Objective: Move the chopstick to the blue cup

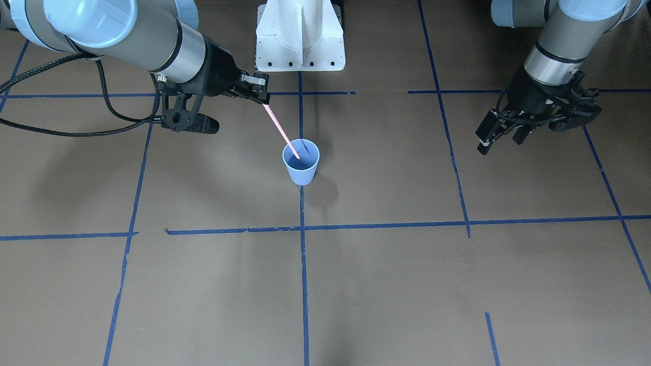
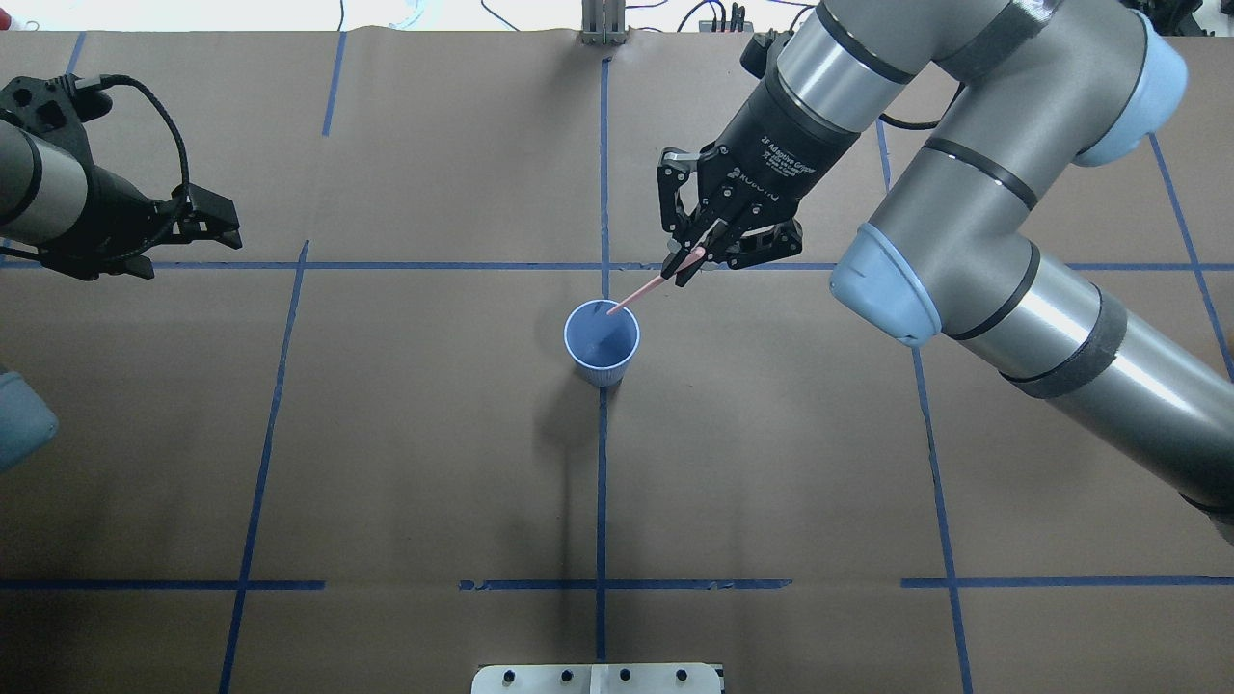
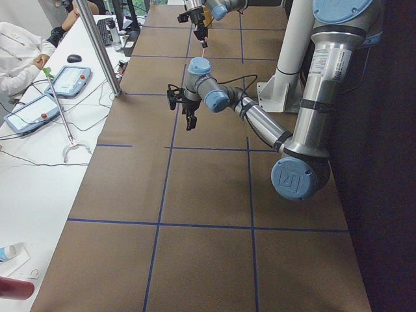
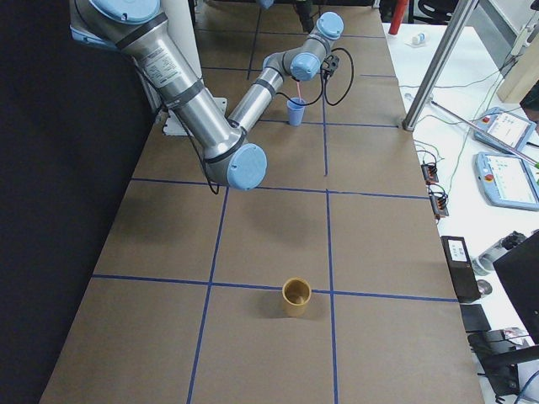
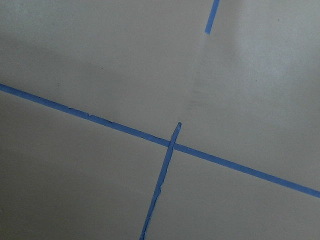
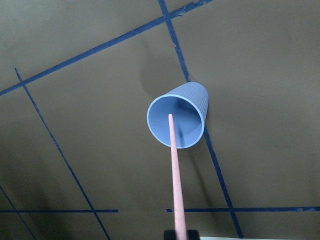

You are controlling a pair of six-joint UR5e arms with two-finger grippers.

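- Overhead exterior view: the chopstick (image 2: 651,283) runs on a slant. Its upper end is in the right gripper (image 2: 696,255) and its lower end is inside the mouth of the blue cup (image 2: 605,374).
- Its long axis is tilted, neither upright nor flat. It descends from the gripper toward the robot and toward the robot's left.
- Exterior front-facing view: the chopstick (image 1: 281,129) points down into the mouth of the blue cup (image 1: 301,175), and its tip shows against the cup's interior.
- Right wrist-mounted view: the chopstick (image 6: 175,175) extends straight away from the camera, and its far tip lies inside the outline of the cup's opening (image 6: 200,97).
- Whether the tip touches the inner wall or the bottom cannot be told.
- The right gripper (image 1: 263,97) has its fingers pressed in on the top end of the chopstick, pinching it. Only a short length sits between them; the rest hangs free below.
- The right gripper stands above the bench (image 2: 434,434), beside the cup and apart from it. Only the chopstick bridges the two.
- The blue cup stands upright on the bench, rim up, on the centre blue tape line (image 2: 601,482).
- The left gripper (image 1: 503,136) hangs over the bench well apart from the cup. Its fingers are spread and nothing is between them.
- Left wrist-mounted view: only bench surface and crossing tape lines appear.
- Exterior right view: a tan cup (image 4: 296,296) stands upright on the bench, far from the blue cup.
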